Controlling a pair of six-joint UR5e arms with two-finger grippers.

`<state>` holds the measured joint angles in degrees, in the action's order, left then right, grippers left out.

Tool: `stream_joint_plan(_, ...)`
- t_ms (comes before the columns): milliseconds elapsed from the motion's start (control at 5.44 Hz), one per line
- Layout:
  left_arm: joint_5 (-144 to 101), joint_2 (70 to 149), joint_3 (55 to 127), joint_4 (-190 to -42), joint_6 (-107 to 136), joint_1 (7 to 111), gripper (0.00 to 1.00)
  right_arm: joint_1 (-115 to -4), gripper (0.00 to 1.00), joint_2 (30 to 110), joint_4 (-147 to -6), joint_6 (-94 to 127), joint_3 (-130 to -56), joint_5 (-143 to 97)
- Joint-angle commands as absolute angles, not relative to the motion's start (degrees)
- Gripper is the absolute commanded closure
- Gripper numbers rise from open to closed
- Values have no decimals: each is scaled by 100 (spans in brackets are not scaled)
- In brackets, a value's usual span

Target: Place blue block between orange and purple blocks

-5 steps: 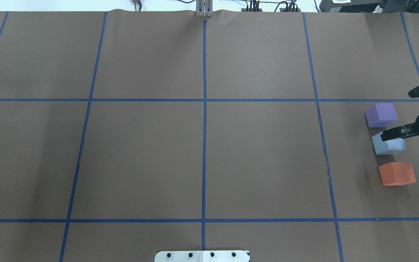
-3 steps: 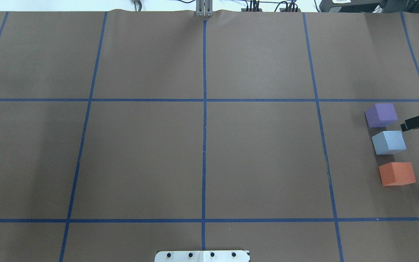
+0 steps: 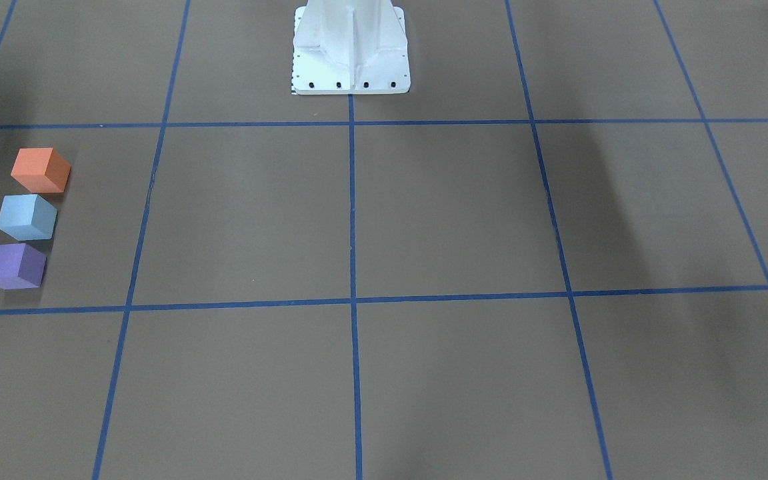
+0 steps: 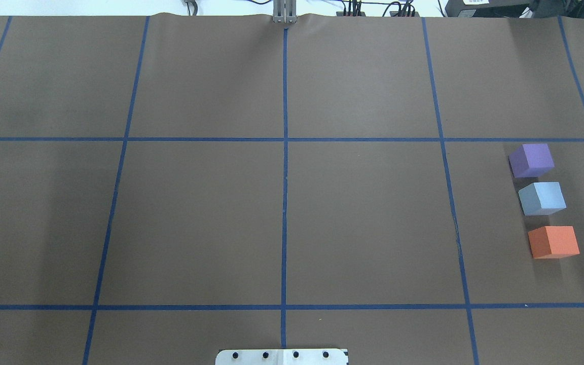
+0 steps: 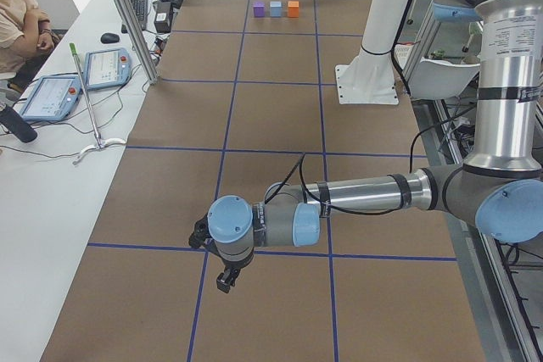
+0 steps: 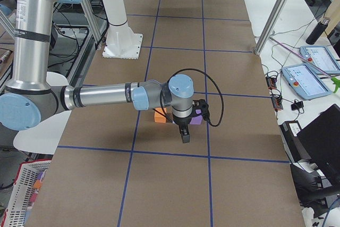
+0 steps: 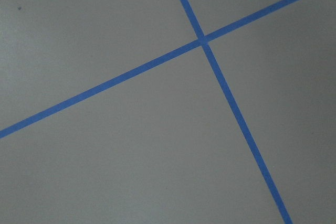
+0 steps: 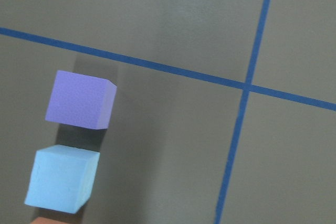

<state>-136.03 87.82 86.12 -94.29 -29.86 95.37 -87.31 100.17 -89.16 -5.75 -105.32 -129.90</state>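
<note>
A brown surface [image 4: 201,218] is crossed by a grid of blue tape lines [image 4: 284,203]. Three plain blocks are shown: a purple block [image 4: 531,160], a light blue block [image 4: 542,198] and an orange block [image 4: 553,242]. The robot base [image 3: 351,50] is seen in white. The left arm [image 5: 365,195] and right arm [image 6: 101,95] are finished in silver with pale blue joint caps.

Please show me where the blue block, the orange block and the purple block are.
blue block [image 4: 545,195]: overhead view, on its top face.
orange block [image 4: 554,239]: overhead view, on its top face.
purple block [image 4: 535,157]: overhead view, on its top face.
</note>
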Motion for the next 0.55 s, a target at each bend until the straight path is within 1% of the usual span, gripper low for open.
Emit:
stream_joint_plan(0, -13579, 8815, 8640, -9300, -2979, 9554, 0, -8982, 0, 10282, -9053, -861, -10240, -12955)
stream_joint_plan(368, -13544, 8754, 8710, -9369, -3050, 9571, 0, -8982, 0, 10310, -9044, -835, -10222, -12964)
